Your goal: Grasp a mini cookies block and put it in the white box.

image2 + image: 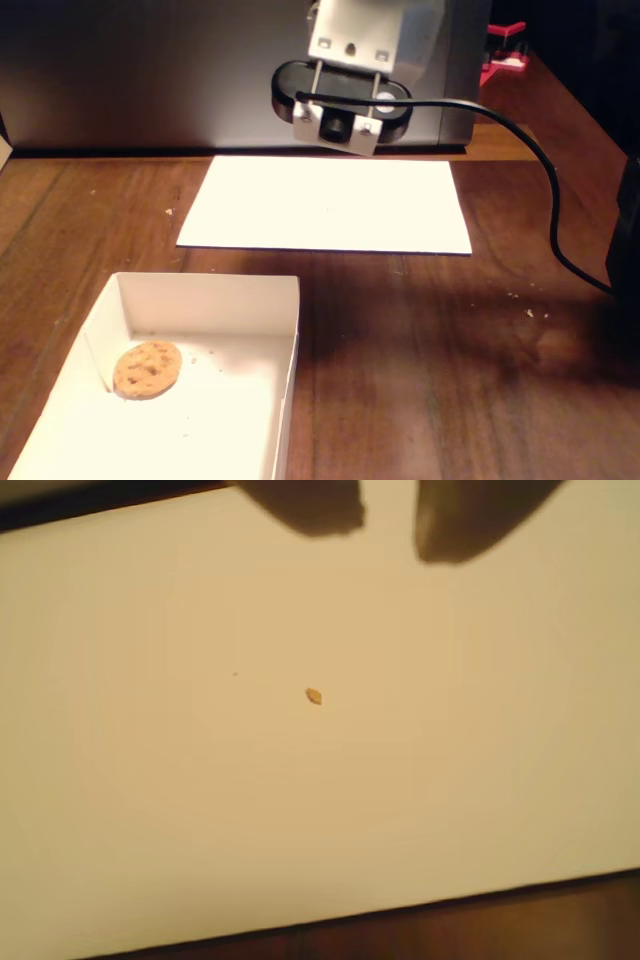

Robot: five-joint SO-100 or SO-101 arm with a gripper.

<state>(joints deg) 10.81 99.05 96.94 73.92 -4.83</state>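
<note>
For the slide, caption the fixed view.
Cookie lies in the white box; the arm hangs above the paper sheet behind.

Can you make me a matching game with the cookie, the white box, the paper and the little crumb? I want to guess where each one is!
Things:
1. cookie
2. white box
3. paper sheet
4. little crumb

Places:
A. lying on the paper sheet
B. flat on the table under the arm
C. inside the white box
D. at the near left of the table in the fixed view

Pairs: 1-C, 2-D, 3-B, 4-A
</note>
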